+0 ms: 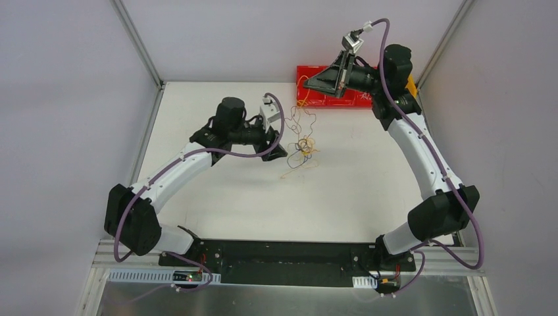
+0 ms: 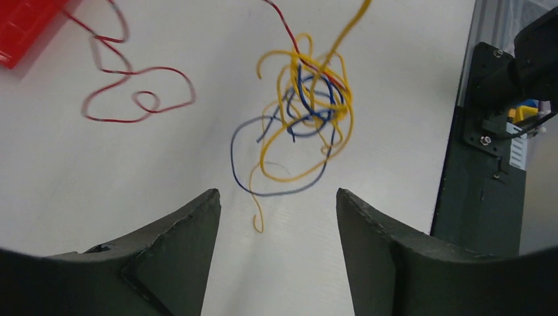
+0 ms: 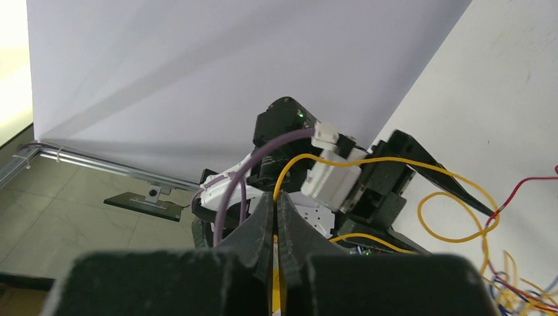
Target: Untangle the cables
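Fingers (image 3: 260,227) of right gripper (image 3: 276,209) are pinching together on yellow strand (image 3: 395,161), left gripper (image 2: 276,201) is gaping empty, cables (image 2: 306,112) lying at its twelve o'clock; red tray (image 1: 352,100) sitting at table's (image 1: 217,197) one o'clock, white marking unreadable.

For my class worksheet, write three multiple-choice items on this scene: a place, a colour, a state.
1. Where is the flat red plastic tray? A at the white table's far edge; B between the arm bases; C at its near left corner.
2. What colour is the thin wire in the right gripper? A green; B yellow; C black.
3. The left gripper is: A shut on a wire; B shut, empty; C open.
Key: 1 A, it sits against the back edge. 2 B, a yellow strand leaves the closed fingers. 3 C, its fingers stand apart, nothing gripped.
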Controlling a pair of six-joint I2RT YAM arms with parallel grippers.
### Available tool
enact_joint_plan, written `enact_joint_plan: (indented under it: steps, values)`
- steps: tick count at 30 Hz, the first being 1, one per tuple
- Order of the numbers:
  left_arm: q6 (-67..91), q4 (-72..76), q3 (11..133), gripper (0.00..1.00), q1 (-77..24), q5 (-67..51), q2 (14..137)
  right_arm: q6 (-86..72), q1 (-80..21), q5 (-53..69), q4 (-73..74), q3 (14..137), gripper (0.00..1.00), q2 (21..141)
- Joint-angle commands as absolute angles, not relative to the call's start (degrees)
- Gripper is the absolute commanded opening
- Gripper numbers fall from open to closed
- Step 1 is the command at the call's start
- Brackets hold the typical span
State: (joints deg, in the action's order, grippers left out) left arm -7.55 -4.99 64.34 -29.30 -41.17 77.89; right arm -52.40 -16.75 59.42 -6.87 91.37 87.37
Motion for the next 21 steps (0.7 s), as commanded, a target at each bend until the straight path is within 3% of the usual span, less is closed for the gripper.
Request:
enact_joint_plan:
  steps: [1,3,5,8,14,17,21]
  values:
    - [-12.0,-2.6,62.6,0.57,-30.8,-43.9,78.9,-53.7,-17.7,60.8,-9.7,93.5,0.0,84.9]
    - [-13.0,-2.3,61.1,0.48,-30.8,-44.3,78.8,-55.5,-17.8,60.7,-11.3,93.9,0.0,85.0]
    - [-13.0,-1.4,59.8,0.47,-30.8,-44.9,78.8,-57.0,-17.9,60.6,-12.5,94.3,0.0,85.2]
    - [-10.8,1.1,60.0,0.62,-30.8,-45.4,78.8,-58.1,-18.3,60.7,-13.3,94.6,0.0,85.3]
    - [-8.4,4.3,60.6,0.65,-31.1,-44.2,79.3,-58.6,-19.8,59.7,-14.1,94.6,0.0,85.5]
    - [-8.4,4.7,60.4,0.5,-31.2,-43.4,80.2,-60.2,-20.4,59.3,-15.4,95.1,0.0,85.8]
    - [-10.4,1.0,58.7,0.04,-30.6,-43.7,78.3,-60.1,-19.0,58.4,-14.9,96.7,0.0,86.0]
